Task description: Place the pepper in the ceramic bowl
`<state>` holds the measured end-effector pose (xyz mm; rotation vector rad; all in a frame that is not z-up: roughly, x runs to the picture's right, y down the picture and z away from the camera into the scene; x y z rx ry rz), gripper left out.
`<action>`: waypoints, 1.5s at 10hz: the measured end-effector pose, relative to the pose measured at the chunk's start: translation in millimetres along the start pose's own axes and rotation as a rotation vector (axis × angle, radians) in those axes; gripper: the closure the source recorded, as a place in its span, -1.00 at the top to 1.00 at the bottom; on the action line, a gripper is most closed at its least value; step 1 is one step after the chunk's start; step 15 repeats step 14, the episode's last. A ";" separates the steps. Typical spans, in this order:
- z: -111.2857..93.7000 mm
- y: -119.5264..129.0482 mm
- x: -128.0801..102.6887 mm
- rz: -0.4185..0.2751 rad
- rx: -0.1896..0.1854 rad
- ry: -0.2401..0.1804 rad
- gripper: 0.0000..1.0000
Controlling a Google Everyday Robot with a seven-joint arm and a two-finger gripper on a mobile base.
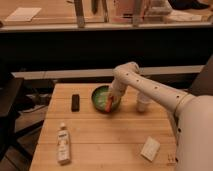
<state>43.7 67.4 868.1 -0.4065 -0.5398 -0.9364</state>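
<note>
A green ceramic bowl (100, 96) sits on the wooden table (105, 135) near its far middle. My white arm reaches in from the right, and the gripper (110, 101) hangs over the bowl's right rim. A thin orange-red pepper (109, 105) hangs down from the gripper, its tip at or just inside the bowl's front right edge. The gripper is shut on the pepper.
A black remote-like object (75, 102) lies left of the bowl. A white cup (143, 103) stands right of the bowl, under my arm. A white bottle (63, 144) lies at the front left. A white packet (150, 148) lies at the front right.
</note>
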 end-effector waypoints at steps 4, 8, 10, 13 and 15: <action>5.3 -6.2 -0.8 -0.016 -0.010 -0.003 0.02; 5.5 -20.9 4.8 -0.043 0.014 0.030 0.60; 3.5 -27.7 9.9 -0.056 0.025 0.050 0.60; -1.0 -35.8 17.4 -0.068 0.045 0.080 0.55; -0.5 -34.1 17.4 -0.061 0.041 0.071 0.42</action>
